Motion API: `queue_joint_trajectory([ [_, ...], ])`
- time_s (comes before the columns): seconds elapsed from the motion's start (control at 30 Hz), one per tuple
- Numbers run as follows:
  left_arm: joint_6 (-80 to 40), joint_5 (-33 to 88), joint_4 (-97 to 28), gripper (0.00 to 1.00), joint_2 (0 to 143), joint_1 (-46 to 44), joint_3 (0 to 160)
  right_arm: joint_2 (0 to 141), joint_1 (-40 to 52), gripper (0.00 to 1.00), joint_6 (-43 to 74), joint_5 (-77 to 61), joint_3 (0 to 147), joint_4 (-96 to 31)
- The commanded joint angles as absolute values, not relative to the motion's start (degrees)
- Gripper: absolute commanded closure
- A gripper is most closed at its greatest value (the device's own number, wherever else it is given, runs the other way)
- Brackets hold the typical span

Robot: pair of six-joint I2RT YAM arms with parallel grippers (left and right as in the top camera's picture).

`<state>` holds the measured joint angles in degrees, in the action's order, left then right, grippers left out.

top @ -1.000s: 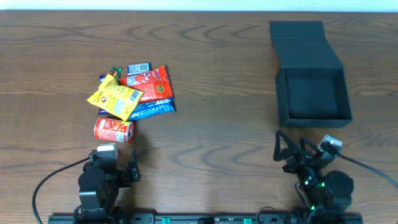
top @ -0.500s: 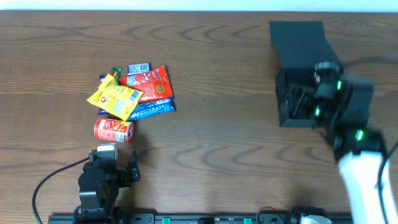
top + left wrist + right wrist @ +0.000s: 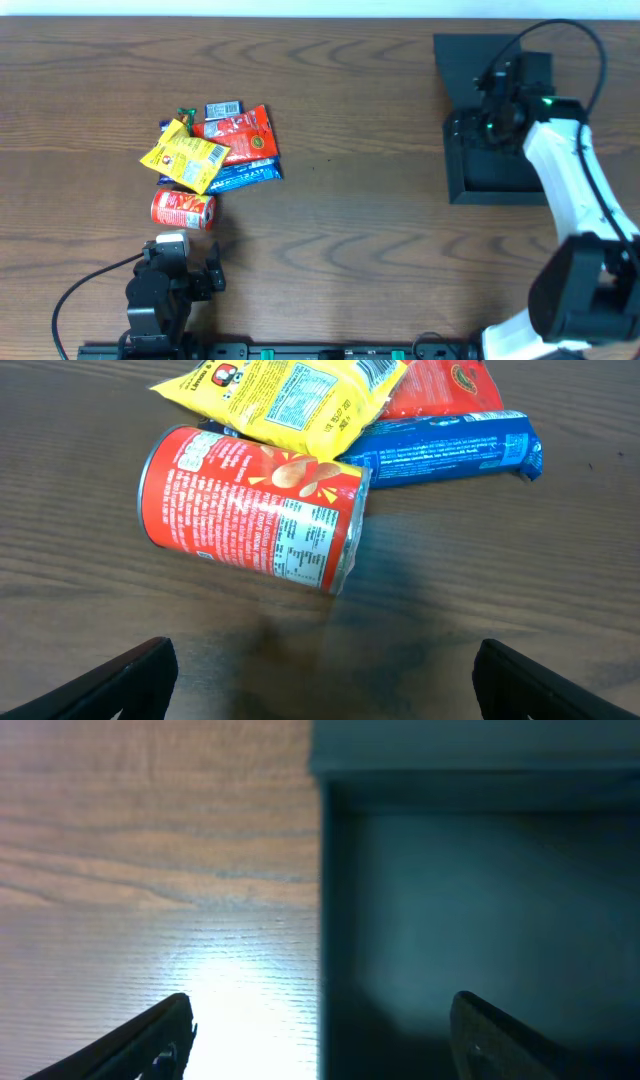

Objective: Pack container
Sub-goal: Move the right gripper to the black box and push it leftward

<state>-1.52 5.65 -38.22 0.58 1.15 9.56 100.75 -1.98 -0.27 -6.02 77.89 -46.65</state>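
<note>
- Altogether: one container [image 3: 495,196], one red can [image 3: 250,510], one yellow packet [image 3: 290,395], one red packet [image 3: 440,385], and at least two blue packets [image 3: 248,174].
- Label print on the can is too small to read.
- Right gripper [image 3: 320,1010]: jaws spread wide and empty, straddling a container wall.
- Left gripper [image 3: 325,660]: spread wide and empty, with the can just ahead.

Snack pile [image 3: 215,150] lies left on the table [image 3: 350,210], container [image 3: 495,180] well right.
</note>
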Motion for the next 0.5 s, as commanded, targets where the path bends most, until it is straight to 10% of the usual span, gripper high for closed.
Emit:
queue_joint_trajectory([
  [0.0,-1.7,5.8,-38.2,0.05,0.2,1.5,9.1,103.1,1.2,0.18,-2.7,-2.8,78.7,-46.6],
  [0.27,-1.7,5.8,-38.2,0.05,0.2,1.5,9.1,111.1,4.7,0.15,0.2,6.2,78.7,-47.5],
  [0.47,-1.7,5.8,-38.2,0.04,0.2,1.5,9.1,113.5,5.0,0.78,3.1,-0.9,78.7,-47.3],
])
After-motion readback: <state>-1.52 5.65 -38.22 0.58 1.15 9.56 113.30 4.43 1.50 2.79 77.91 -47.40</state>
